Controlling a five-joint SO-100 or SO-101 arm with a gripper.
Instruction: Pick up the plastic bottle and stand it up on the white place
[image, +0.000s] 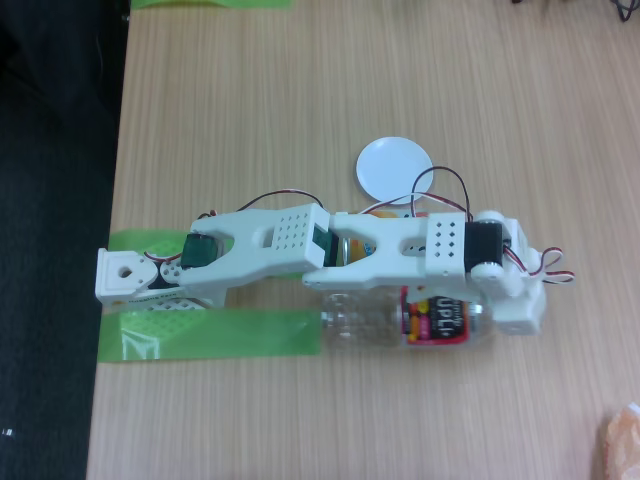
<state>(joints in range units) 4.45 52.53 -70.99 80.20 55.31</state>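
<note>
A: Fixed view, big to small. Wooden desk, dark floor along its left edge. What's on it?

B: White arm stretched flat across the middle, base at the left edge, wrist end at the right. Red and black wires loop over it. Green tape strip lies on the desk under and in front of the base.

A: The bottle?

B: Plastic bottle lies on its side just below the forearm, long axis running left-right — clear body toward the left, red, black and yellow label toward the right. The arm covers its upper edge. Cap end is not visible.

A: And the target?

B: White place — round flat disc just above the arm, right of centre, bare. Bottle and disc sit on opposite sides of the forearm, apart.

A: Pincer state?

B: Pincer is at the far right, at the bottle's label end, seen from above. The white housing hides the fingers. Cannot tell whether it is spread or pinching the bottle.

A: Anything else?

B: Something orange peeks out under the forearm near the disc, too hidden to identify. A pale orange object is cut off at the bottom right corner.
</note>
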